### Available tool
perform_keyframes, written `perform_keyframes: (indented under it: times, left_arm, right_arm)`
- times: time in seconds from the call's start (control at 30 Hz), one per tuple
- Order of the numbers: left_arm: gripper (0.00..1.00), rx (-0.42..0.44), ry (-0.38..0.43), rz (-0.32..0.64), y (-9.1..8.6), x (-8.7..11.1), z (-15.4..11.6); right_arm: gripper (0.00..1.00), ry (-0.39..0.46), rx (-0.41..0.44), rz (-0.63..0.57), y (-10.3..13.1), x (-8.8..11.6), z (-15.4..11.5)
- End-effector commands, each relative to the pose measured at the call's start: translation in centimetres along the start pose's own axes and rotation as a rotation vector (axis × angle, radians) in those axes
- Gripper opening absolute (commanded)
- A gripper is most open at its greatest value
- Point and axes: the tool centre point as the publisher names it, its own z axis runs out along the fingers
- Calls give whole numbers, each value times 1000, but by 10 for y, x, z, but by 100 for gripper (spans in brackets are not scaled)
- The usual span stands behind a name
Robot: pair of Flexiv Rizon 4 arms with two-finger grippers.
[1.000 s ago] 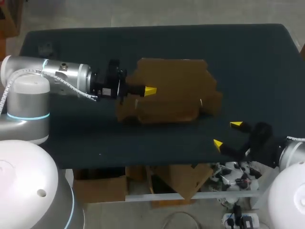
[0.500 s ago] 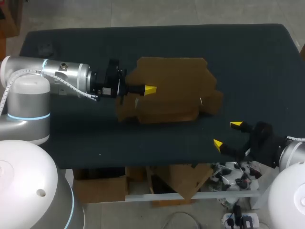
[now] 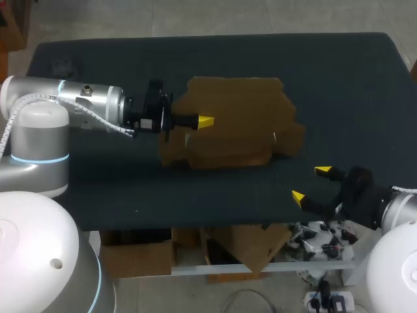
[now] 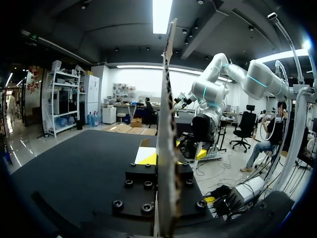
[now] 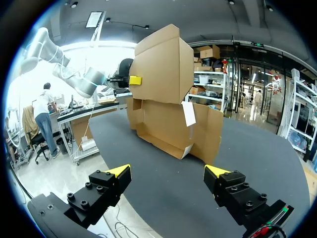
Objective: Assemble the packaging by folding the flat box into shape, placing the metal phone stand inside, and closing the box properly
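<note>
Now — left tool (image 3: pixel 204 123) clamps box (image 3: pixel 241 134), one tip hidden | right tool (image 3: pixel 310 183) spread wide

The left arm (image 3: pixel 85 104) is a silver-grey cylinder with a cyan light ring and a white coiled cable (image 3: pixel 98 119) running along it. Both bases (image 3: pixel 39 248) are white domes. The left gripper (image 3: pixel 204 122) and right gripper (image 3: pixel 310 184) are black blocks studded with socket screws (image 5: pixel 88 186), and their tips are yellow wedges.

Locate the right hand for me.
Head view: the right hand hangs open over the table's front-right edge, apart from the cardboard box, which the left hand grips from its left.
</note>
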Motion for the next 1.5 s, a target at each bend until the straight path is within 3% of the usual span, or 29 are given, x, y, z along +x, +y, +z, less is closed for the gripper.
perform_keyframes:
  times: [0.03,1.1,1.5]
  left_arm:
    - [0,0,1,-1,5,-1,1]
    - [0,0,2,-3,5,-1,0]
    - [0,0,2,-3,5,-1,0]
  right_arm:
    - [100,0,-3,0,-1,0,0]
    - [100,0,-3,0,-1,0,0]
    - [100,52,-11,-27,-6,-32,-9]
